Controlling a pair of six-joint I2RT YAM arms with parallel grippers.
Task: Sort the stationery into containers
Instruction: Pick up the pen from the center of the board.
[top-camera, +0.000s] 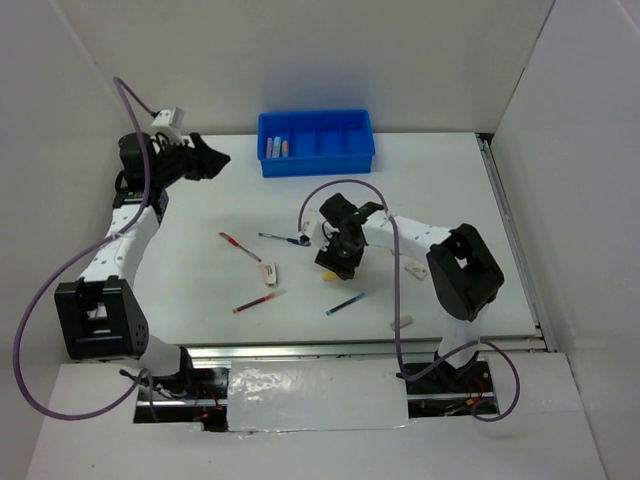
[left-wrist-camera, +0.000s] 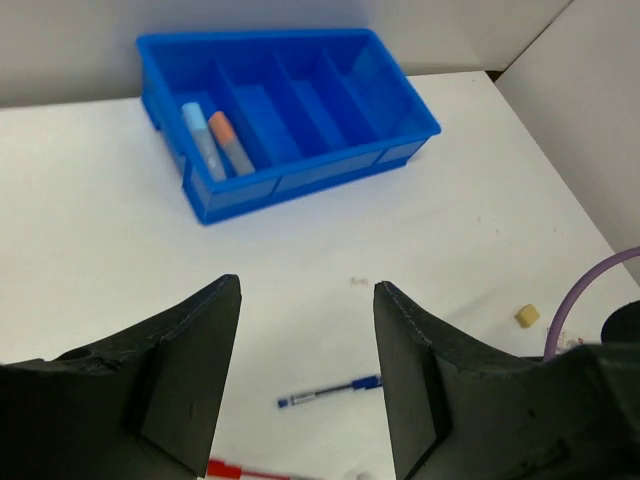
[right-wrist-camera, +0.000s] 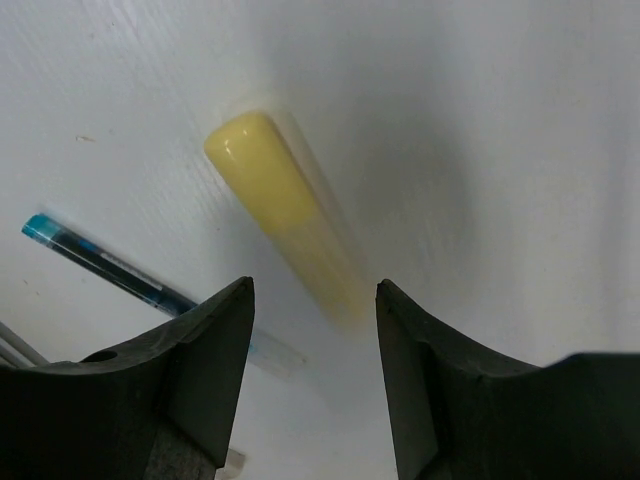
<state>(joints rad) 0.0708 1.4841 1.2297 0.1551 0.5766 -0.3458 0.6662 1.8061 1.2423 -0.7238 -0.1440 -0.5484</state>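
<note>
The blue four-compartment tray (top-camera: 316, 142) (left-wrist-camera: 290, 110) stands at the back of the table. Its left compartment holds a light blue marker (left-wrist-camera: 198, 140) and an orange-tipped marker (left-wrist-camera: 232, 142). My left gripper (top-camera: 205, 158) (left-wrist-camera: 307, 285) hovers open and empty to the tray's left. A blue pen (left-wrist-camera: 330, 393) (top-camera: 283, 238) and a red pen (top-camera: 240, 246) lie mid-table. My right gripper (top-camera: 335, 258) (right-wrist-camera: 315, 290) is open, low over the pale yellow bar (right-wrist-camera: 285, 215) (top-camera: 328, 277), which lies just ahead of the jaws, not gripped. A teal-blue pen (right-wrist-camera: 100, 262) lies beside it.
A second red pen (top-camera: 259, 300), a second blue pen (top-camera: 345, 304) and a white eraser (top-camera: 270, 271) lie near the front. Small pale erasers (top-camera: 415, 269) (top-camera: 402, 322) lie by the right arm's base; a beige eraser (left-wrist-camera: 527, 316) shows too. White walls enclose the table.
</note>
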